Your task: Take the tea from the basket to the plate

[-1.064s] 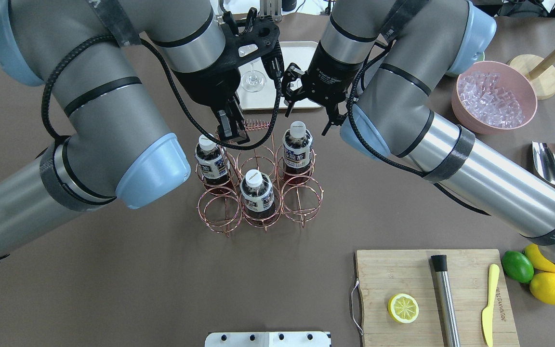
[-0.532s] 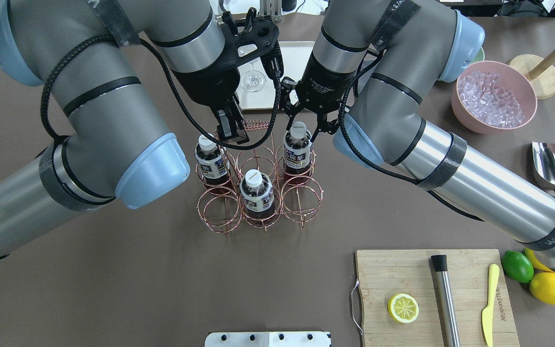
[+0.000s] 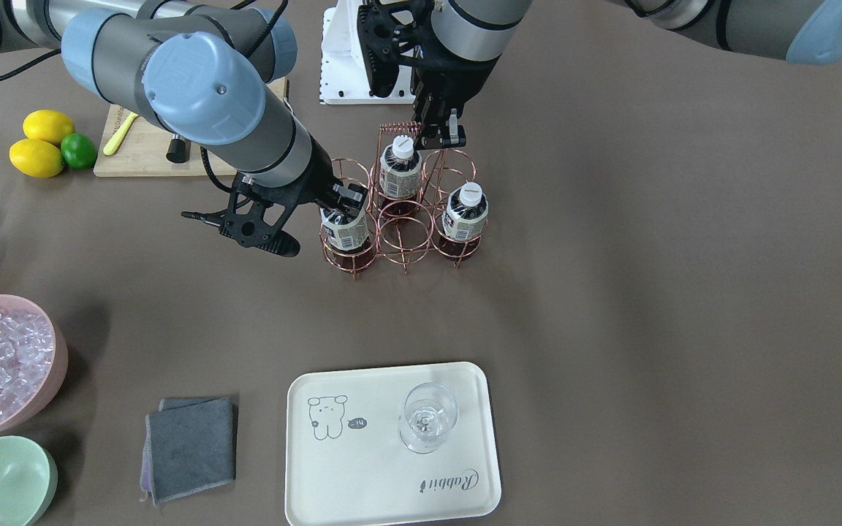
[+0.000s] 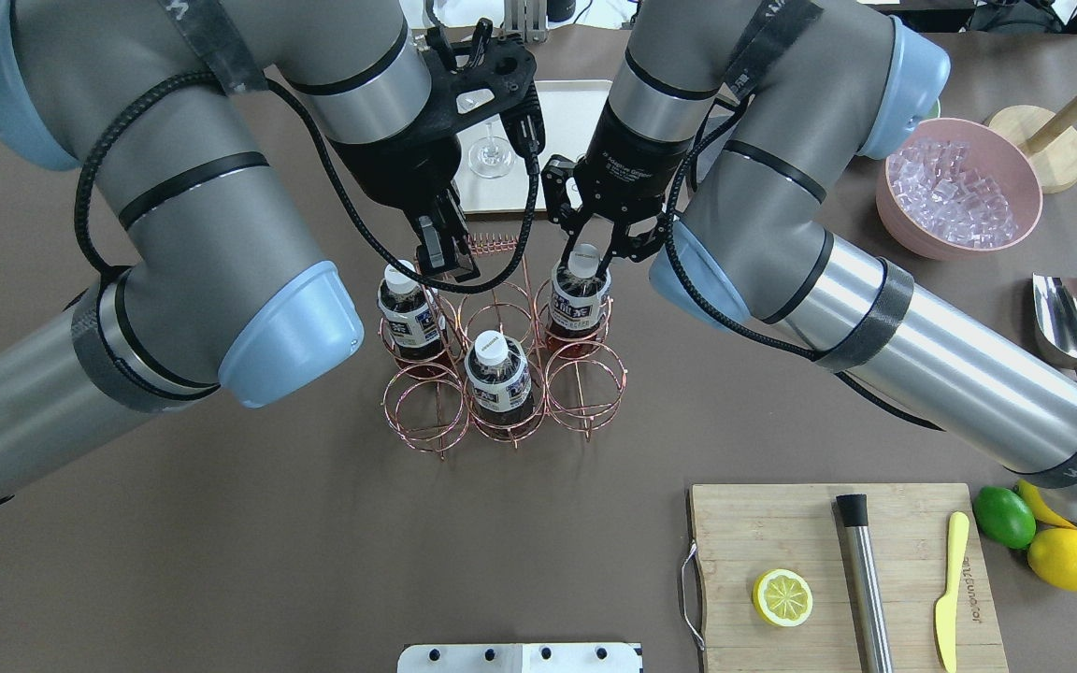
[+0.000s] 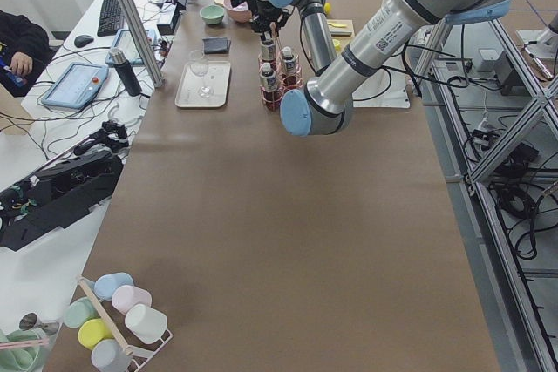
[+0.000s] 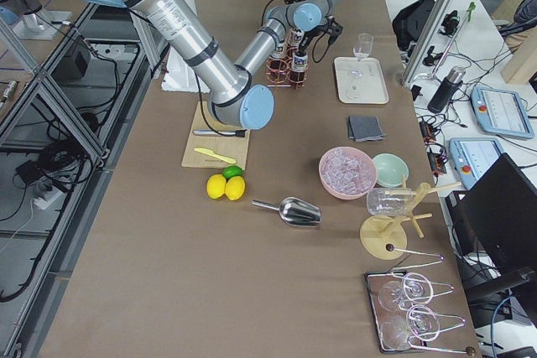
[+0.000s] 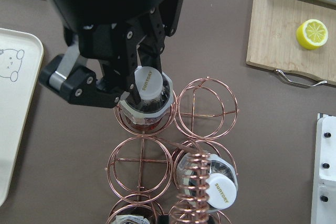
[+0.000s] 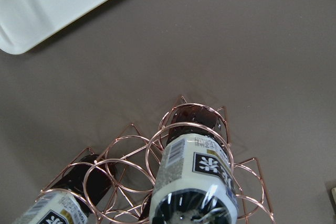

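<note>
The right gripper [image 4: 597, 250] hangs at a tilt over the small clear white-capped tea bottle [image 4: 579, 285] of dark brown tea. Its black fingers [image 7: 127, 88] reach down on either side of the cap. They look close to it, but whether they are pressed in cannot be told.

The tea bottle stands upright in a corner ring of the rose-gold wire basket [image 4: 585, 383]. Its long axis runs vertically, roughly in line with the gripper's approach, so the way out is probably straight up through the ring.

The cream-white rectangular plate [image 3: 362, 467] lies well beyond this gripper, on the side away from the robot's base. A clear stemmed glass [image 3: 428, 418] stands on it.

The left gripper [image 3: 441, 136] sits just beside the basket handle's coiled end [image 4: 492, 245]. Its jaws look narrow, and whether they pinch the wire cannot be told. The right arm is the nearer one to this bottle.
</note>
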Available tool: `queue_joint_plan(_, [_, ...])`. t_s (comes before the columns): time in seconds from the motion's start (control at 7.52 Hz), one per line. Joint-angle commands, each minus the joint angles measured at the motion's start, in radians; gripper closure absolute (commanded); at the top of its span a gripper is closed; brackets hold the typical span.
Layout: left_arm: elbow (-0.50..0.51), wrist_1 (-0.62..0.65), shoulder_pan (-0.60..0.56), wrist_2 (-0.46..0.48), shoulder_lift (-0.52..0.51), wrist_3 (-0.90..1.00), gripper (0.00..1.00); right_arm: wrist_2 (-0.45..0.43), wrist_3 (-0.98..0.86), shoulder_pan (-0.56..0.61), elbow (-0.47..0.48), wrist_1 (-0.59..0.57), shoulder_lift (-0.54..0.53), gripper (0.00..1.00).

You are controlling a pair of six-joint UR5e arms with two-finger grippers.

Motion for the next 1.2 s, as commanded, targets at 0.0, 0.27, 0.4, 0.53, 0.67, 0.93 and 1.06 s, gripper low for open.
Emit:
queue_joint_plan(0.0, [-0.006,0.002,0.0,0.002,0.005,0.0,1.0,0.026,-0.045,0.057,0.101,-0.16,0.001,1.0])
queue_joint_plan(0.27, [-0.009,0.0,0.0,0.0,0.009,0.0,1.0,0.103,-0.124,0.158,0.157,-0.336,0.051,1.0])
queue_joint_plan(0.4, [-0.009,0.0,0.0,0.0,0.011,0.0,1.0,0.111,-0.127,0.192,0.157,-0.39,0.1,1.0])
queue_joint_plan(0.53, [-0.007,0.0,0.0,0.0,0.011,0.0,1.0,0.111,-0.132,0.208,0.146,-0.404,0.122,1.0])
queue_joint_plan(0.67, [-0.007,0.0,0.0,0.0,0.011,0.0,1.0,0.109,-0.198,0.238,0.129,-0.404,0.122,1.0])
queue_joint_plan(0.93, [-0.009,0.0,0.0,0.0,0.011,-0.002,1.0,0.111,-0.391,0.295,-0.072,-0.401,0.19,1.0])
queue_joint_plan(1.06, [-0.009,0.0,0.0,0.0,0.011,-0.002,1.0,0.112,-0.44,0.309,-0.214,-0.392,0.255,1.0])
